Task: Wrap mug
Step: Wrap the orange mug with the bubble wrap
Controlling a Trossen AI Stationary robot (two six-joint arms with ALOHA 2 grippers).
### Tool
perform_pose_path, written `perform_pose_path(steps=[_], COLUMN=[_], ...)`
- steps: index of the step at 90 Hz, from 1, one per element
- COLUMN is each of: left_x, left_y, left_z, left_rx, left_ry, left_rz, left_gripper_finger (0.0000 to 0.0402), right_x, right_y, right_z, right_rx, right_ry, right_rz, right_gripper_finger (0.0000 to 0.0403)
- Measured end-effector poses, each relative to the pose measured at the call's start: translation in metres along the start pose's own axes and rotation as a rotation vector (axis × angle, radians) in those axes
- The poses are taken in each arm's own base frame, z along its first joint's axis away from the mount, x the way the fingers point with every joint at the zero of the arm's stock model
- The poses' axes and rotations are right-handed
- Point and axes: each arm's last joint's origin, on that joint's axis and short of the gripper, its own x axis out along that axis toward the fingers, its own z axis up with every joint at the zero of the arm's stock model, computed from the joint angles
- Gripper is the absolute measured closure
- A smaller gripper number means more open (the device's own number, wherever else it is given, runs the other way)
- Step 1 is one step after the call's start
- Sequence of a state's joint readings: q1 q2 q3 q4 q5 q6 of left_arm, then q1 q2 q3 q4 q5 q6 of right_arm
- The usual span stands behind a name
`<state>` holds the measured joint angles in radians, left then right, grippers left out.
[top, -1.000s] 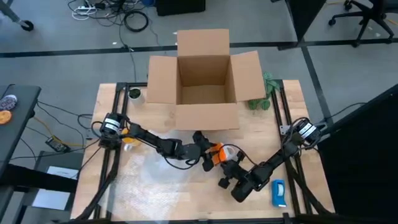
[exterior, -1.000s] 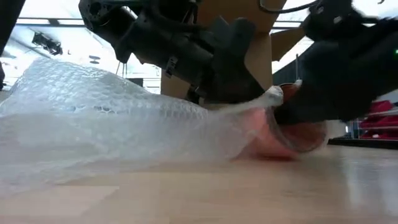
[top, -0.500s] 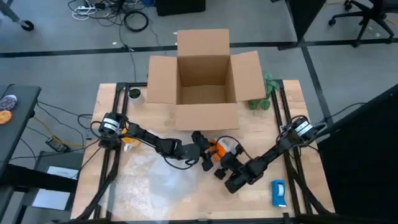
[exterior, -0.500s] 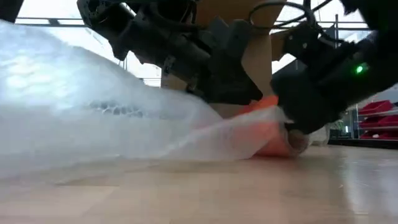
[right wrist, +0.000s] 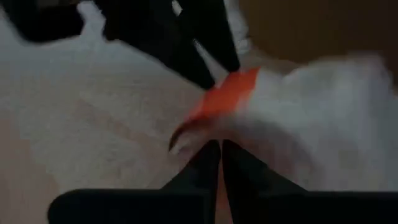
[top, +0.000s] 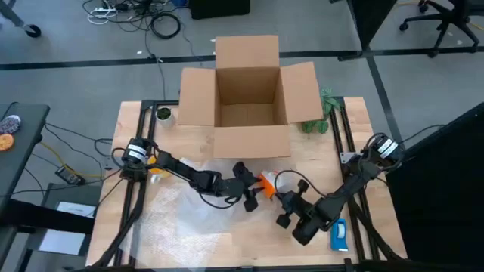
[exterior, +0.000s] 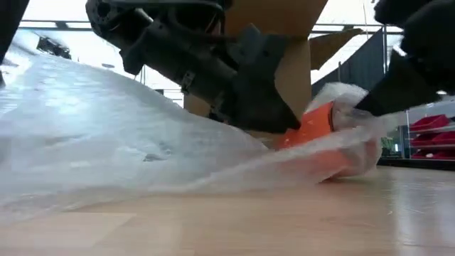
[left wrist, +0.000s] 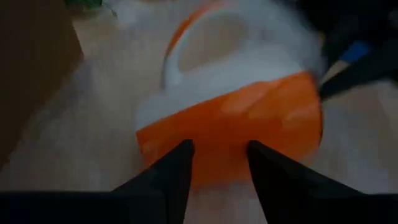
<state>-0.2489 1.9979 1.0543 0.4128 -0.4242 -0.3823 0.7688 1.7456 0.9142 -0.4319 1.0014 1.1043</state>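
Note:
The orange mug [top: 266, 181] lies on its side on the table in front of the cardboard box, partly under a sheet of clear bubble wrap [top: 181, 219]. The rest of the sheet spreads over the table's near left. My left gripper [top: 253, 190] is open at the mug's left side, and in the left wrist view the mug [left wrist: 249, 118] fills the space past its fingers. My right gripper [top: 286, 208] stands just near-right of the mug, shut on the wrap. The low view shows the wrap [exterior: 106, 142] draped over the mug [exterior: 320, 131]. My left gripper's two fingertips [left wrist: 183, 152] rest against the mug's rounded side wall [left wrist: 217, 134], slanting down from the table's left. The fingers stand apart, and the mug lies on the table. My right gripper pinches a bunched part of the bubble wrap [right wrist: 249, 134] between its two fingers, coming from the table's near right. The wrap runs from the fingers up over the mug [exterior: 341, 96] and down to the table on the left.
An open cardboard box [top: 249, 98] stands at the table's far middle, with green objects [top: 321, 117] to its right. A flat blue-and-white object [top: 338, 234] lies near the front right edge. A small round thing [top: 163, 115] sits at the far left.
My right gripper, shut on the wrap, went toward the mug and then back toward the table's near right. The wrap was lifted and drawn over the mug, which it now partly covers. The sheet on the left now stands a little higher.

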Motion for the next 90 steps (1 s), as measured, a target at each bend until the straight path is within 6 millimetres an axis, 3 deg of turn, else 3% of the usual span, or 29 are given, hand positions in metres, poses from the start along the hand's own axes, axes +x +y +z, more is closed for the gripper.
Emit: perform_pose_path(steps=[44,68,90], left_x=[0.023,0.024,0.019], left_y=[0.003,0.003,0.002], left_z=[-0.031,-0.03,-0.022], left_rx=[-0.042,-0.042,-0.032], left_ry=[0.023,0.024,0.015], left_rz=[0.0,-0.004,-0.018], left_gripper_finger=[0.0259,0.0259,0.0259], right_x=[-0.001,-0.021,-0.034], right_y=[-0.006,-0.011,-0.017], right_z=[-0.004,0.011,0.008], right_rx=[-0.012,-0.052,-0.053], right_ry=[0.034,0.202,0.252], right_rz=[-0.039,-0.012,-0.041], right_gripper_finger=[0.0403,0.0403,0.0403])
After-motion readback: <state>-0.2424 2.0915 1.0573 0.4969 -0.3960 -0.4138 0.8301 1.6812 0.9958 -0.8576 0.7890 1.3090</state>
